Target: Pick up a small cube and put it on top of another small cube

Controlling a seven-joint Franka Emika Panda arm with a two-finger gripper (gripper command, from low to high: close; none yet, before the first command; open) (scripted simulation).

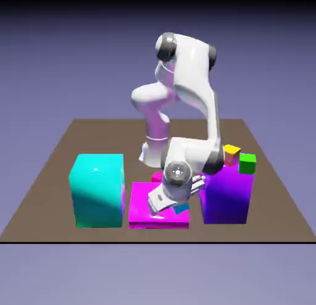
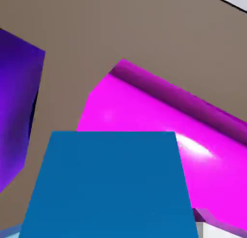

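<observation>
My gripper (image 1: 174, 205) is tilted low over the right part of the flat magenta block (image 1: 151, 206) and is shut on the small bright blue cube (image 1: 181, 208). In the hand view the blue cube (image 2: 111, 184) fills the lower half of the picture and hides the fingers, apart from pale slivers at the bottom corners. Beyond it lie the magenta block (image 2: 159, 121) and the purple block (image 2: 17, 107). Whether the cube touches the magenta block, I cannot tell. A small green cube (image 1: 247, 163) sits at the purple block's far right corner.
A tall cyan block (image 1: 97, 189) stands at the exterior view's left of the magenta block, and a purple block (image 1: 226, 196) stands close at its right. A small orange cube (image 1: 231, 154) sits next to the green one. The brown table (image 1: 55, 168) spreads around them.
</observation>
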